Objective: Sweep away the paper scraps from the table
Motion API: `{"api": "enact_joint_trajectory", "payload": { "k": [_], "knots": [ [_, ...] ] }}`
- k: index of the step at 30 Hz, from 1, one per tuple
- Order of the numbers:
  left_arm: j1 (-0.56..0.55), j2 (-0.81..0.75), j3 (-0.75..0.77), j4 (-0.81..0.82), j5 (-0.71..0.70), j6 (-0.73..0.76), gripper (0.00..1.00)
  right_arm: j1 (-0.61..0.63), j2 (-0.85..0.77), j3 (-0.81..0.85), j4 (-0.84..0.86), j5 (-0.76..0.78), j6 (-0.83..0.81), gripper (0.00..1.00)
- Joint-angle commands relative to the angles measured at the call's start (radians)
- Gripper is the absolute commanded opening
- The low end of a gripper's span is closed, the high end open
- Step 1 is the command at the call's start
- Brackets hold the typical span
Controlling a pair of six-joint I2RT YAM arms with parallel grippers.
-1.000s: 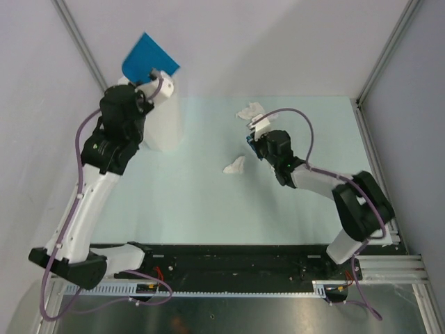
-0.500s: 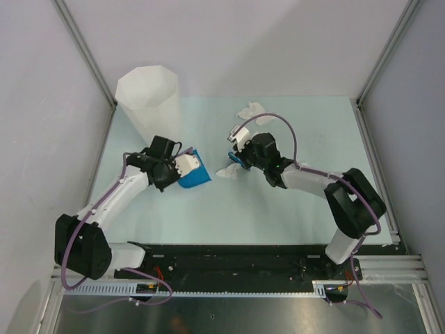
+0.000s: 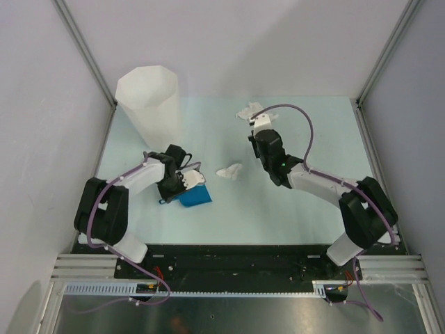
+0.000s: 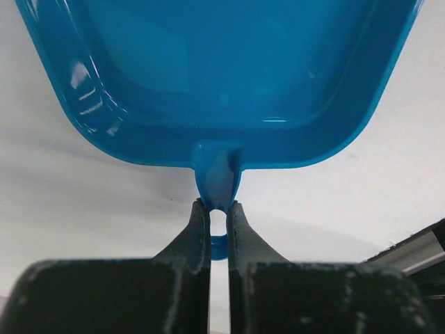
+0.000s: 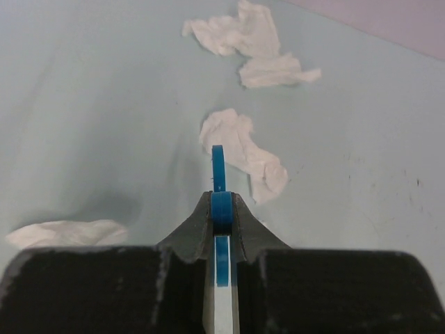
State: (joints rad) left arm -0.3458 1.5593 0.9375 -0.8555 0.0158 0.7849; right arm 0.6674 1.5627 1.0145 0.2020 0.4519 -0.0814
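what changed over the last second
The left gripper brought the blue dustpan down from above the white bin to the table. The right gripper, clamping a thin blue tool, swung to the middle paper scrap, then back toward the far scraps. Both grips held; scraps barely moved.

We see a glossy bright blue dustpan (image 4: 222, 69), white paper scraps (image 5: 243, 149) on the pale mint-green bench (image 3: 229, 219), and a plain white faceted bin (image 3: 149, 97). A thin tool (image 5: 218, 167) shows blue with a white strip. The left arm (image 3: 135, 179) and right arm (image 3: 316, 182) are white with black joints and purple cables (image 3: 286, 106).
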Motion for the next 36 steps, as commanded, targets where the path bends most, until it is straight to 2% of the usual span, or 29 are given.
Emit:
{"api": "enact_joint_trajectory", "payload": {
  "k": [1, 5, 8, 12, 15, 16, 17, 19, 23, 27, 32, 36],
  "knots": [
    [-0.002, 0.015, 0.053, -0.005, 0.050, -0.001, 0.00, 0.018, 0.091, 0.071, -0.062, 0.104, 0.071, 0.00],
    [-0.002, 0.022, 0.060, -0.007, 0.070, 0.008, 0.00, 0.054, 0.160, 0.108, -0.105, 0.026, 0.141, 0.00],
    [-0.001, 0.054, 0.076, -0.008, 0.075, 0.007, 0.00, 0.086, 0.201, 0.117, -0.073, -0.047, 0.167, 0.00],
    [0.008, 0.093, 0.107, -0.011, 0.065, -0.003, 0.00, 0.141, 0.272, 0.200, -0.104, -0.137, 0.212, 0.00],
    [0.022, 0.117, 0.132, -0.011, 0.070, -0.007, 0.00, 0.164, 0.240, 0.222, -0.093, -0.347, 0.357, 0.00],
    [0.025, 0.122, 0.142, -0.011, 0.072, -0.007, 0.00, 0.158, 0.231, 0.222, -0.079, -0.469, 0.409, 0.00],
    [0.028, 0.128, 0.149, -0.011, 0.075, -0.009, 0.00, 0.141, 0.223, 0.222, -0.070, -0.513, 0.516, 0.00],
    [0.034, 0.134, 0.162, -0.011, 0.090, -0.016, 0.00, 0.130, 0.195, 0.220, -0.067, -0.551, 0.571, 0.00],
    [0.041, 0.119, 0.170, -0.010, 0.145, -0.021, 0.00, 0.118, 0.149, 0.217, -0.104, -0.507, 0.569, 0.00],
    [0.056, 0.094, 0.170, -0.011, 0.258, -0.024, 0.00, 0.080, 0.120, 0.216, -0.145, -0.453, 0.557, 0.00],
    [0.059, 0.074, 0.178, -0.011, 0.438, -0.042, 0.00, 0.087, 0.082, 0.222, -0.090, -0.306, 0.477, 0.00],
    [0.065, 0.059, 0.219, -0.008, 0.529, -0.099, 0.00, 0.078, 0.039, 0.234, -0.131, -0.191, 0.416, 0.00]
  ]
}}
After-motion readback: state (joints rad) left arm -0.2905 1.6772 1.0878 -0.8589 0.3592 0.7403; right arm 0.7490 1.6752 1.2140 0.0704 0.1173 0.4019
